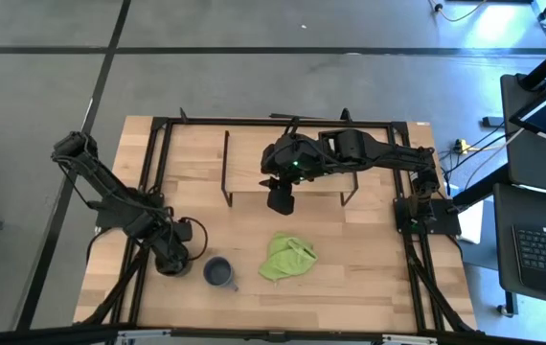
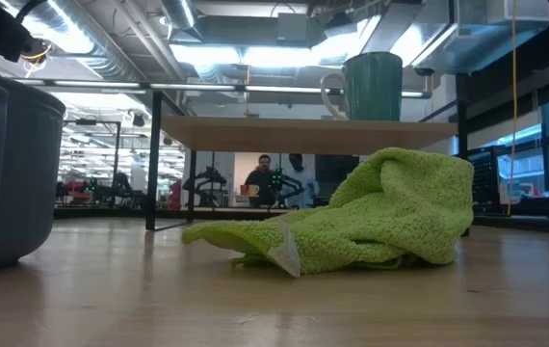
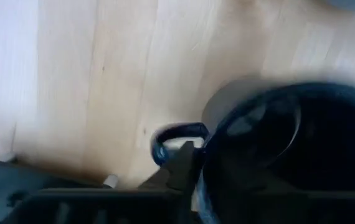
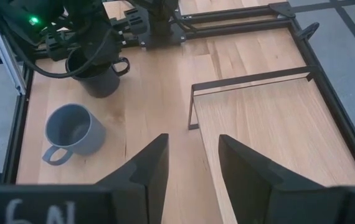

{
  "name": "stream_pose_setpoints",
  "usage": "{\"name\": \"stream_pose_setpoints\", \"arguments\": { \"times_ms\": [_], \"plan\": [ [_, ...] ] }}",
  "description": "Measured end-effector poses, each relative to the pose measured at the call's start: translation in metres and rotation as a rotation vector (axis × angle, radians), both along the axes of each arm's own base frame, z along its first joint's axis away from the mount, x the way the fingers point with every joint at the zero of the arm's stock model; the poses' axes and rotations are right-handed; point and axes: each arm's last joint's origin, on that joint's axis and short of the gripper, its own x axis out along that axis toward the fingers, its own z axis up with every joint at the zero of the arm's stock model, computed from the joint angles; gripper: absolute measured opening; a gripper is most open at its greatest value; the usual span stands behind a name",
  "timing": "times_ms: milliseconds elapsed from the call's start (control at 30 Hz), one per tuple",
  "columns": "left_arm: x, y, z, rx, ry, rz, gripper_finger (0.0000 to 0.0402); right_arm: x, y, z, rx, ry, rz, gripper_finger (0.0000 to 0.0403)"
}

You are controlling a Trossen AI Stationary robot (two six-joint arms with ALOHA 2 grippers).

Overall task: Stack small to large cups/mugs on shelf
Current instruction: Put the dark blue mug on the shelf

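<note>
My left gripper (image 4: 89, 55) is down over the black mug (image 4: 98, 79) near the table's left front, shut on its rim. The small grey-blue mug (image 1: 218, 272) stands upright on the table just right of it, handle toward the near edge. My right gripper (image 4: 193, 163) hovers open above the near left corner of the low wooden shelf (image 4: 271, 124), touching nothing. A larger mug with a cream handle (image 2: 371, 85) stands on the shelf in the low view; in the high view my right arm hides it. My left gripper holds the black mug by its rim beside the handle (image 3: 177, 134), coming from above. One finger (image 3: 179, 169) lies outside the wall; the other is hidden, seemingly inside the mug. The mug is upright; whether its base is on the table I cannot tell.
A crumpled lime-green cloth (image 1: 287, 257) lies on the table in front of the shelf, right of the grey-blue mug. A black metal frame (image 1: 148, 172) runs around the tabletop edges. Bare wood shows between the mugs and the shelf.
</note>
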Motion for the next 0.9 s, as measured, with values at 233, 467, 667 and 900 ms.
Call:
{"name": "stream_pose_setpoints", "arguments": {
  "times_ms": [233, 467, 667, 900],
  "plan": [
    [0.008, 0.003, 0.005, -0.077, -0.017, 0.058, 0.0016, -0.009, -0.002, 0.009, -0.041, -0.023, -0.040, 0.0142],
    [0.018, 0.015, 0.050, -0.116, -0.045, 0.068, 0.0012, -0.044, -0.008, 0.037, -0.083, -0.063, -0.119, 0.0142],
    [0.018, 0.043, 0.118, -0.093, -0.040, 0.151, 0.0012, -0.083, -0.012, 0.052, -0.111, -0.024, -0.251, 0.0142],
    [0.059, 0.077, 0.189, -0.076, -0.288, 0.246, 0.0012, -0.106, 0.002, 0.047, -0.207, 0.092, -0.352, 0.0142]
  ]
}}
